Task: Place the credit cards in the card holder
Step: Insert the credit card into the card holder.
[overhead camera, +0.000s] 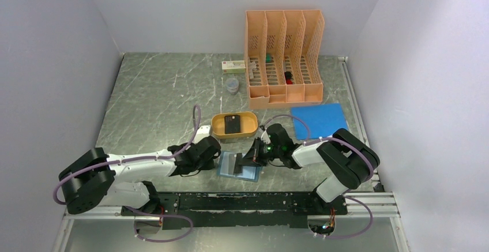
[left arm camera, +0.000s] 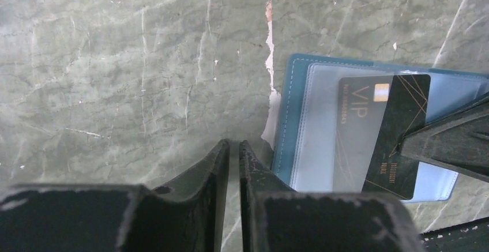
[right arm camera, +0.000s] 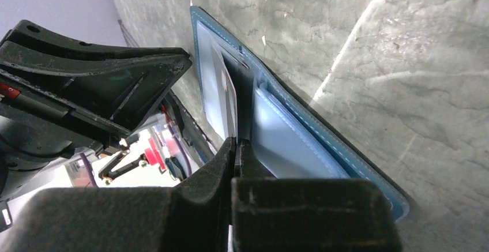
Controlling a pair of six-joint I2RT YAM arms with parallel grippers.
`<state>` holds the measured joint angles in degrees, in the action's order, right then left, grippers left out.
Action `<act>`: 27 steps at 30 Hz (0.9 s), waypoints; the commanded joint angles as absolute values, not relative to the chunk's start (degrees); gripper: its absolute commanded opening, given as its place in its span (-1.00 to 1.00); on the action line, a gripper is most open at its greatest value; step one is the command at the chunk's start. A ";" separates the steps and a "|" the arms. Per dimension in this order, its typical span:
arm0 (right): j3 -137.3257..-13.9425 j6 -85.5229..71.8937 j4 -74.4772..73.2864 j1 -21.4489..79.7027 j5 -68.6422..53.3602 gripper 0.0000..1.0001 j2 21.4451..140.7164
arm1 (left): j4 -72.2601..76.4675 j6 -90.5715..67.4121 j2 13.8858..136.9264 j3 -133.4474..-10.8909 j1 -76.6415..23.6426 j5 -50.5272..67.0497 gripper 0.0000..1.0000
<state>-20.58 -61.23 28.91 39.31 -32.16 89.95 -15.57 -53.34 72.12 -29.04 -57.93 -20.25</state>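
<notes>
The right gripper [right arm camera: 236, 145] has its fingers squeezed on a black card [left arm camera: 380, 131]. One end of the card sits under a clear pocket of the open blue wallet [left arm camera: 286, 119]. The left gripper [left arm camera: 233, 148] shows a thin empty gap, just beside the wallet. A second card [overhead camera: 233, 124] lies in the orange tray [overhead camera: 218, 126]. The table [overhead camera: 155, 102] is grey stone and the walls [overhead camera: 52, 61] are white.

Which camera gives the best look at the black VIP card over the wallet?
Left wrist: the black VIP card faces it, lettering and chip clear. From above it is a small dark patch at the right claw; the right wrist sees it nearly edge-on.
</notes>
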 commanded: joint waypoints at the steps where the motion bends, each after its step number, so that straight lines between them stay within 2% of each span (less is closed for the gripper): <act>1: -21.01 -60.30 26.99 40.49 -29.80 -1.00 91.36 | -13.80 -53.75 73.30 -27.06 -57.73 -18.13 -0.69; 8: -21.27 -63.24 28.34 42.47 -26.23 -1.00 91.38 | -9.81 -54.73 72.07 -24.78 -58.69 -15.13 -0.79; 23: -23.99 -65.11 26.49 46.93 -22.72 -1.00 91.96 | -9.90 -58.18 69.20 -22.98 -61.83 -17.09 -0.81; 24: -23.80 -64.82 25.67 46.94 -22.18 -0.96 90.89 | -10.00 -58.18 68.98 -23.02 -61.87 -17.23 -0.80; 27: -23.38 -63.77 23.34 46.93 -21.30 -0.54 88.75 | -10.11 -58.05 68.65 -22.94 -61.83 -17.48 -0.81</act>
<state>-23.77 -65.34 27.97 46.46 -24.67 91.07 -8.27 -57.36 68.99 -24.18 -61.10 -18.00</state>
